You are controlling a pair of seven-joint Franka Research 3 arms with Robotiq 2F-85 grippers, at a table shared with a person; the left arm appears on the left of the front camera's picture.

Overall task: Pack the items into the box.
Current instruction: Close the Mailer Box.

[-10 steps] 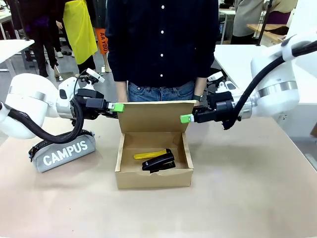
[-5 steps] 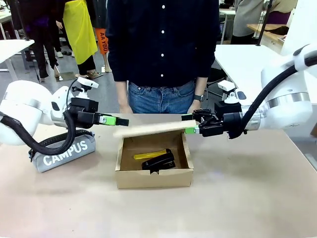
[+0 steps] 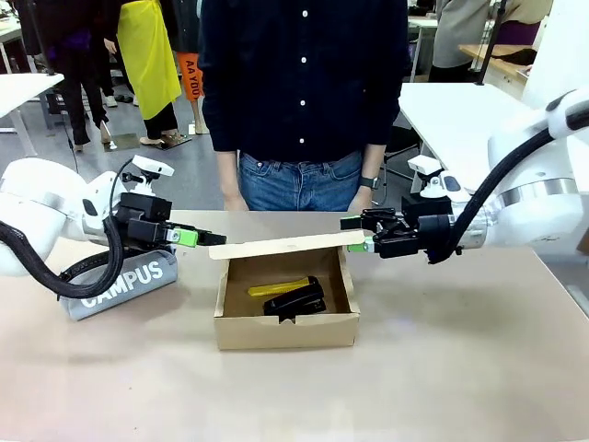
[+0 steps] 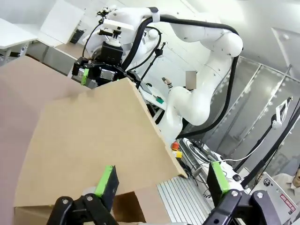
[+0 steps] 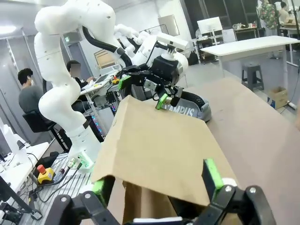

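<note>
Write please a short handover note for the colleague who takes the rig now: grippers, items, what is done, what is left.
Left gripper: open, at the lid flap's left end.
Right gripper: open, at the flap's right end.
Stapler and yellow utility knife: both inside the box.
Done: items are packed.
Left: the flap hangs half lowered over the box; press it fully shut, then withdraw both arms.

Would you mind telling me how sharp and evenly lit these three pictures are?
Front view: even indoor light, sharp on the box, soft shadow beside it. Left wrist view: wide-angle bending, the lid fills the foreground, slightly soft. Right wrist view: bright ceiling glare at top left, background figures small and soft.
</note>
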